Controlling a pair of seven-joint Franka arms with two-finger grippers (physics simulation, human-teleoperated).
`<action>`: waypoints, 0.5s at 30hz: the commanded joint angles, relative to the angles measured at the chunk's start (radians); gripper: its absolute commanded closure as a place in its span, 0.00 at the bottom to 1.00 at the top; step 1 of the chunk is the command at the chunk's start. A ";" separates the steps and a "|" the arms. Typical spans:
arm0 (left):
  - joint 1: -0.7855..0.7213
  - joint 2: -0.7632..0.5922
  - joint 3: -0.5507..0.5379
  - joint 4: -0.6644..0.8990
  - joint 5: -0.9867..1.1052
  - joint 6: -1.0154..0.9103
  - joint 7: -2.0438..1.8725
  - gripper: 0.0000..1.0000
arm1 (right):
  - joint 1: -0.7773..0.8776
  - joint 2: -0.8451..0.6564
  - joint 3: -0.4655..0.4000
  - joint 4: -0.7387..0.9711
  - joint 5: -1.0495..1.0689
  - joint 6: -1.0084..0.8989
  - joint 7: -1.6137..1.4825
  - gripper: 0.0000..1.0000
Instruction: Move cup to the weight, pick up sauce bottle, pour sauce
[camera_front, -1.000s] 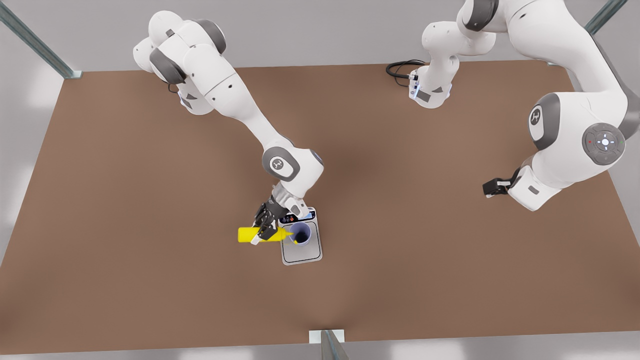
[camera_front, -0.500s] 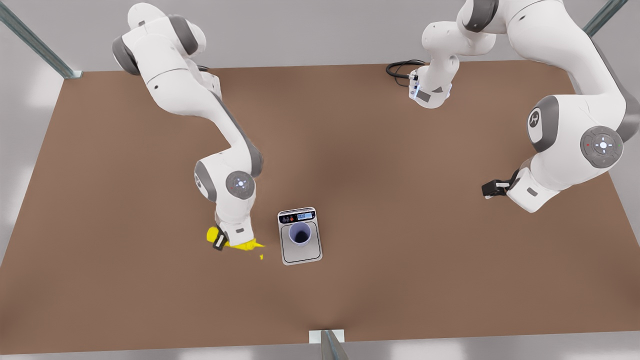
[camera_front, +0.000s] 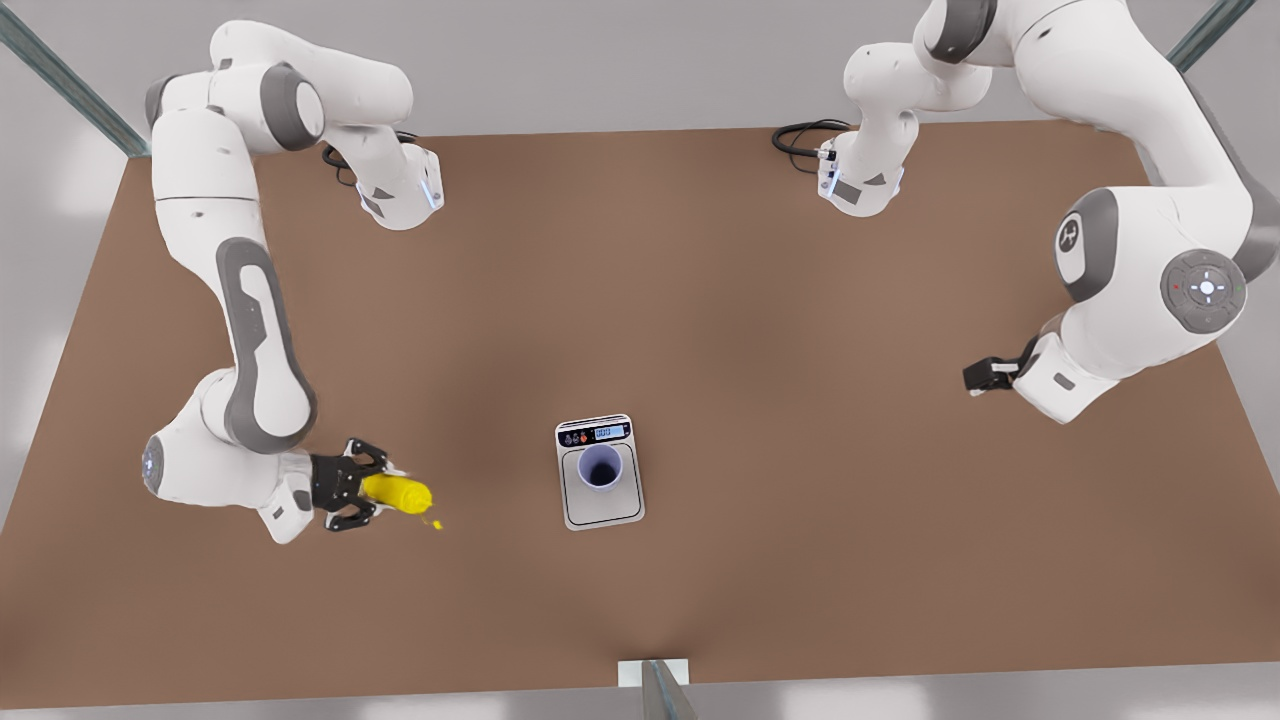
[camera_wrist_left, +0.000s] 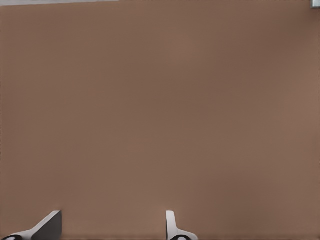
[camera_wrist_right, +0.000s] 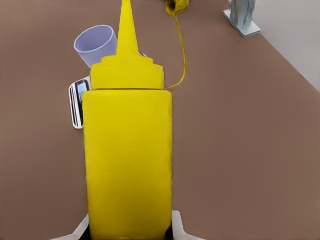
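At the front view's left, the right gripper (camera_front: 372, 492) has its fingers clamped on the sauce bottle (camera_front: 396, 492), nozzle toward the weight (camera_front: 600, 510); the bottle's cap hangs by a thin strap. The cup (camera_front: 600, 467) stands upright on the weight. At the front view's right the left gripper (camera_wrist_left: 112, 225) waits, fingers wide apart.

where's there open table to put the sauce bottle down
Bare table lies between the scale and the open left gripper. Across the scale from it is the right gripper, shut on the sauce bottle, with the bottle's cap hanging beside.
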 joint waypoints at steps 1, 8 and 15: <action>0.000 0.000 0.000 0.000 0.000 0.001 0.000 0.00 | -0.001 0.001 0.000 0.000 0.009 -0.007 -0.016 0.38; 0.000 0.005 0.000 0.000 0.000 0.006 0.006 0.00 | -0.132 0.094 -0.001 -0.015 0.206 -0.216 -0.338 0.38; 0.001 0.006 0.000 0.000 0.000 0.007 0.011 0.00 | -0.165 0.235 0.000 -0.015 0.440 -0.329 -0.611 0.38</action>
